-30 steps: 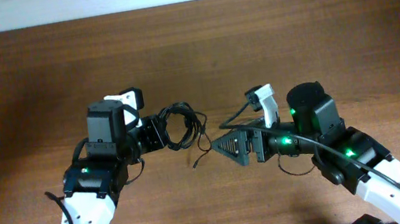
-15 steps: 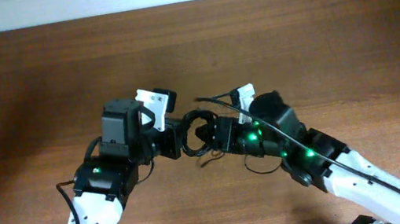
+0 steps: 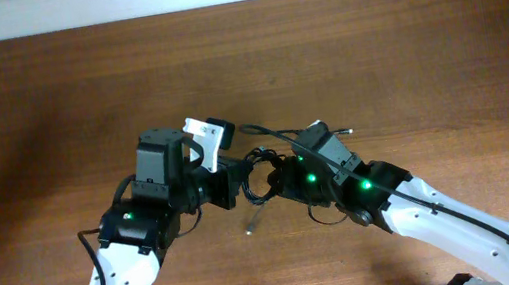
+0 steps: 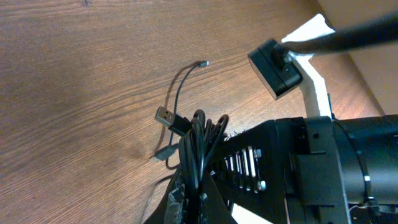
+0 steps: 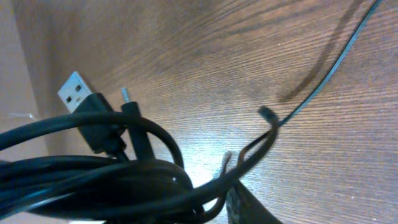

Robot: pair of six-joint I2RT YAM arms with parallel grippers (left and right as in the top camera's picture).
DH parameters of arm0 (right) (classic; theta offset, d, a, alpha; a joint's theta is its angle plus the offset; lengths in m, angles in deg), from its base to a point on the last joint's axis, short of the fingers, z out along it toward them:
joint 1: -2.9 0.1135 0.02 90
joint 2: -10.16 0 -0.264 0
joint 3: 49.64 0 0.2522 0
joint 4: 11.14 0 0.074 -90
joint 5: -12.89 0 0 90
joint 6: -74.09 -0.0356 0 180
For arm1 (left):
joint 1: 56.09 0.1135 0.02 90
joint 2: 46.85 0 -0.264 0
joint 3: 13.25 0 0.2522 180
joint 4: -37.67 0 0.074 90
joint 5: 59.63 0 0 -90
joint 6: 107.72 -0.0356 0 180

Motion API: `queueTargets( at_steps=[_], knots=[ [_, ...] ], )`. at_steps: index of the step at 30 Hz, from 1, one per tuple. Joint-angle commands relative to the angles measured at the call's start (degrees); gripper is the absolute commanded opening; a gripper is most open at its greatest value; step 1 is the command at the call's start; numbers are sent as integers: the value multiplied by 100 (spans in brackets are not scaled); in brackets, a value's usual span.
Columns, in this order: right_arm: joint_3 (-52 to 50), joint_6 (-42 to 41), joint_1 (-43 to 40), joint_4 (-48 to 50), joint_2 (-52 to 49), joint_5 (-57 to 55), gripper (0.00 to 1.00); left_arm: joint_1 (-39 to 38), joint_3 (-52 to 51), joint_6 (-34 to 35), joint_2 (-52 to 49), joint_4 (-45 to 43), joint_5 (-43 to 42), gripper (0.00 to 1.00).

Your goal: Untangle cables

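The cables [image 3: 255, 171] are a tangled black bundle held up between both arms at the table's middle. My left gripper [image 3: 233, 181] is shut on the bundle from the left. In the left wrist view its jaws [image 4: 200, 186] pinch the cables [image 4: 200, 140], and a USB plug [image 4: 165, 116] and a small plug [image 4: 202, 63] trail over the wood. My right gripper [image 3: 278, 175] meets the bundle from the right. In the right wrist view the cables [image 5: 93, 180] fill the lower left with a USB plug [image 5: 78, 90]. Strands press on its one visible fingertip [image 5: 249, 208].
A loose cable end [image 3: 252, 226] hangs down to the wooden table [image 3: 402, 50] in front of the grippers. The two wrists are almost touching; the right arm's black body [image 4: 323, 168] fills the left wrist view's right side.
My right arm has come down to the bundle and its jaws have closed from wide open. My left gripper, still holding the cables, has shifted slightly right and forward.
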Motion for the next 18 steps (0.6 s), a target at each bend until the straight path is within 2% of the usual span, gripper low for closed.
queueTargets(
  at_steps=[1,3,4,5,8,10,12,14,16,18],
  knots=[
    [-173,61,-72,-216,-96,-173,6,81,103,-50,144,-101,28,0],
    [-173,345,-72,-208,-87,420,4,87,103,-52,144,-98,48,0],
    [-173,627,-72,-153,-61,804,4,85,103,-52,144,-50,348,0],
    [-173,1167,-72,46,9,1091,4,85,103,-52,142,72,761,0],
    [-173,2793,-74,1084,175,2544,4,85,103,-44,63,210,874,0],
    [-173,3348,-72,1185,179,3130,4,186,103,1469,13,339,1797,0],
    [-173,3969,-72,1196,179,3952,4,485,103,2396,13,350,2098,0],
    [-173,4544,-72,1193,179,4760,4,951,103,3040,13,345,2111,0],
    [-173,4586,-74,1217,179,4765,4,1099,103,3088,13,358,2074,0],
    [-173,4688,-85,1827,179,5189,4,1099,101,3091,7,551,1943,0]
  ],
)
